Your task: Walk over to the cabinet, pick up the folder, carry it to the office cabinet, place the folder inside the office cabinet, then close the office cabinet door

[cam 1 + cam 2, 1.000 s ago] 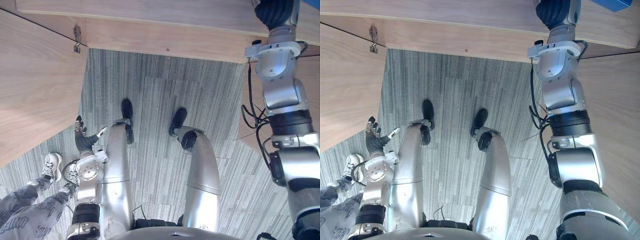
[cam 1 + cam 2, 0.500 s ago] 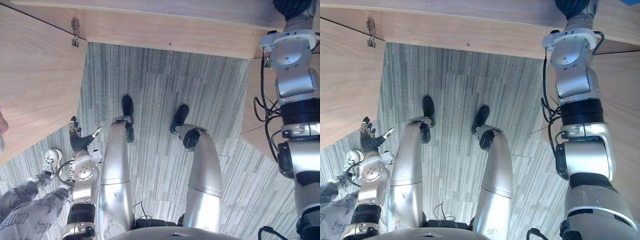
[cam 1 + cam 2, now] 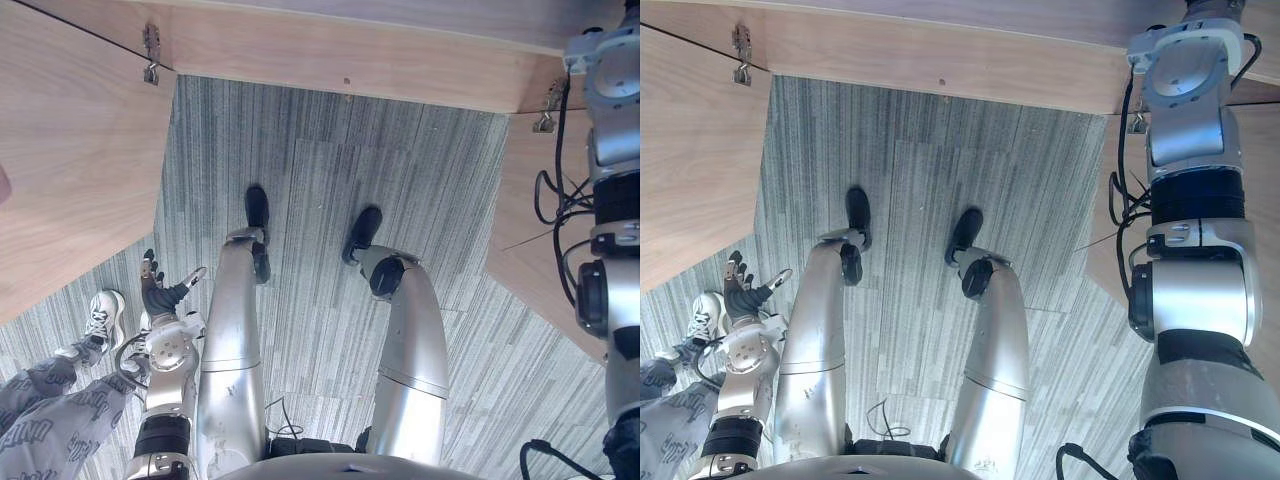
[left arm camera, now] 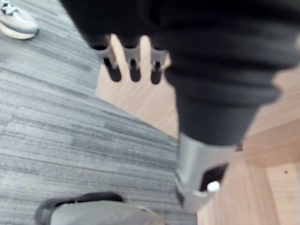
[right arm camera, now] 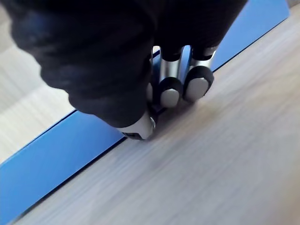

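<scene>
Right hand [image 5: 171, 91] has its fingers curled down on the long edge of the blue folder [image 5: 56, 159], and the thumb meets them from the wood side, so it seems to pinch that edge. The folder lies flat on a wooden shelf [image 5: 211, 164], with its long axis across the fingers, not along them. This contact is seen in the right wrist view. The eye views give instead the left hand [image 3: 160, 293], low, fingers spread and empty, near a person's shoe [image 3: 100, 322].
</scene>
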Available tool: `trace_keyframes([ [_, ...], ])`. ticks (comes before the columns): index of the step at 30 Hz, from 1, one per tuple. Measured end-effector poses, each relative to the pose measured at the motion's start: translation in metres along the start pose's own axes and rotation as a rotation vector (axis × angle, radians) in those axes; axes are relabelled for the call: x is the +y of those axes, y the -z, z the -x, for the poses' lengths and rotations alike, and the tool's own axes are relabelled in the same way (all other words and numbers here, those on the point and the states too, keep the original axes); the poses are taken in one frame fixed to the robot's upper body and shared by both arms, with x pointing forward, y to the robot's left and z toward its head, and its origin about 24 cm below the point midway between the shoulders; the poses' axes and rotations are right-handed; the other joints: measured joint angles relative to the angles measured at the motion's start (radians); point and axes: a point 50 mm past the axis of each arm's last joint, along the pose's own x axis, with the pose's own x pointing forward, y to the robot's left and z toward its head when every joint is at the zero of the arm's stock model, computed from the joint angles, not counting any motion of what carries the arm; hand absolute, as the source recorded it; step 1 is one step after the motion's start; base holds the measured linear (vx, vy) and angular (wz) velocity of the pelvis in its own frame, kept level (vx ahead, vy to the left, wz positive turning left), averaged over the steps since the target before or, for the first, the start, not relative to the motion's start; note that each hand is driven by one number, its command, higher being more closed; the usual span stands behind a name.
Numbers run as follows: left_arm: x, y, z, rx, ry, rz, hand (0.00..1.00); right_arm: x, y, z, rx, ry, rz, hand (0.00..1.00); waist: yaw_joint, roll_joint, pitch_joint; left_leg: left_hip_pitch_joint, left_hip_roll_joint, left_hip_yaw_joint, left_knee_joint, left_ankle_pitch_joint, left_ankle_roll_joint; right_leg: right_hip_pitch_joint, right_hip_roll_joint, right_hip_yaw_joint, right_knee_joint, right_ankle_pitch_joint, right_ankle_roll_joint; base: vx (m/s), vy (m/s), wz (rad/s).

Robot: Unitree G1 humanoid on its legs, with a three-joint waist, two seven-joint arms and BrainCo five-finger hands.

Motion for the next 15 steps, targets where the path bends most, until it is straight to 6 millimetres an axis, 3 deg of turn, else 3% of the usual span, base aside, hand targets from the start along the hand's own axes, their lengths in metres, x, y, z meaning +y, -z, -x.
trace_keyframes([
  [15,0.0,0.007,0.006,0.027,0.0,0.01,0.0,-0.014,-0.002,-0.012,0.04,0.076,-0.09,1.0,0.0,0.006,-0.003,-0.028,-0.003,0.001,-0.002,0.015,0.007,-0.031,-0.001,0.003,0.004,0.013,-0.002,-0.02,0.007,0.01],
])
